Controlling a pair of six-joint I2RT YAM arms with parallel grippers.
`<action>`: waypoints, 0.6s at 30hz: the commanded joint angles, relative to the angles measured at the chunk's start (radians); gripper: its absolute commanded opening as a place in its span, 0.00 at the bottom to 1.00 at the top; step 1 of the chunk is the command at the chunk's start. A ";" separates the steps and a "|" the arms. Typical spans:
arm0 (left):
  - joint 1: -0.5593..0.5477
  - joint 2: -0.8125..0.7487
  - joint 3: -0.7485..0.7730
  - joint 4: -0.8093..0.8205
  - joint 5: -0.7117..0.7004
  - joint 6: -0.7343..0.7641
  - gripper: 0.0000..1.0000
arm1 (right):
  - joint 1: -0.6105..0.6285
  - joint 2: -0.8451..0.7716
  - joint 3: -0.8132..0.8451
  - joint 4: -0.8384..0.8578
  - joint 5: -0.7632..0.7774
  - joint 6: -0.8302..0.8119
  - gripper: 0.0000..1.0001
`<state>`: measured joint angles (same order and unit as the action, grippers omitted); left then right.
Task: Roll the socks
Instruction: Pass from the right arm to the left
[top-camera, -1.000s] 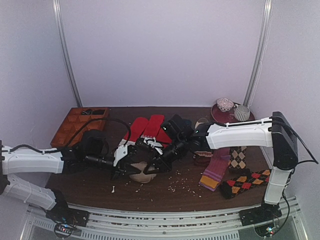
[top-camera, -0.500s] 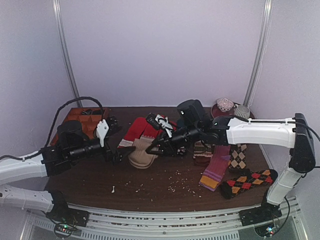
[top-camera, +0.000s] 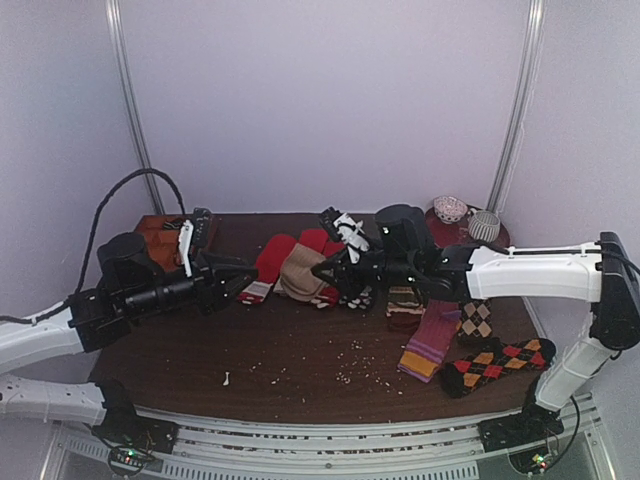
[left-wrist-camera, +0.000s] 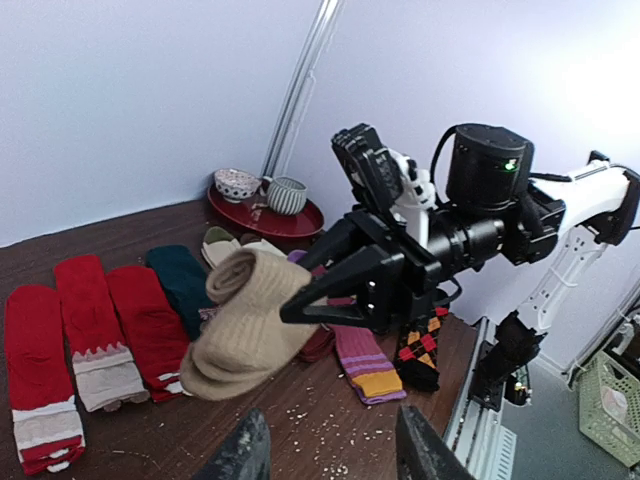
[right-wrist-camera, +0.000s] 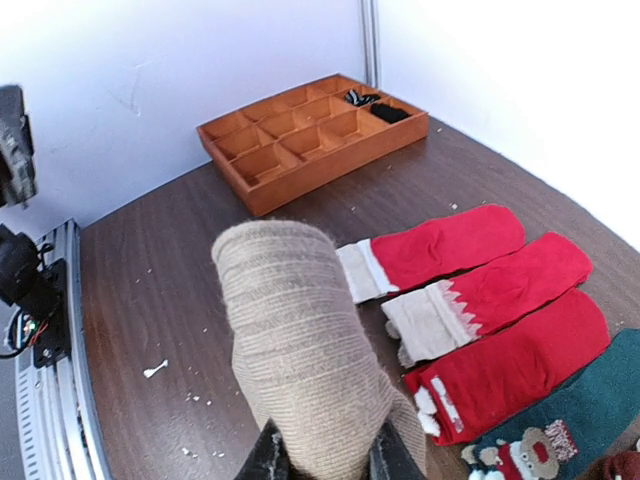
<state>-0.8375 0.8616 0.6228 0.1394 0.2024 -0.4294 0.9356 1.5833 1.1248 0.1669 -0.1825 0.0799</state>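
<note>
Open table (top-camera: 300, 355) in front; red socks (right-wrist-camera: 470, 270) and wooden tray (right-wrist-camera: 310, 140) further back

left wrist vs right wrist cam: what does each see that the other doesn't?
Left wrist only: the right hand from outside, bowls on a red plate, a purple sock. Right wrist only: the orange compartment tray. Both: the tan socks clamped in the right hand, and the red socks.
</note>
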 joint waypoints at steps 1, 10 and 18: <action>0.005 -0.060 -0.092 0.232 0.111 -0.273 0.48 | 0.009 -0.040 -0.023 0.158 0.119 -0.006 0.00; 0.006 0.027 -0.197 0.509 0.060 -0.452 0.68 | 0.072 -0.015 -0.011 0.233 0.094 -0.012 0.00; 0.006 0.127 -0.181 0.590 0.051 -0.465 0.72 | 0.118 -0.002 -0.007 0.266 0.105 0.017 0.00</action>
<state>-0.8371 0.9539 0.4141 0.6178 0.2630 -0.8707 1.0382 1.5730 1.1038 0.3767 -0.0933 0.0799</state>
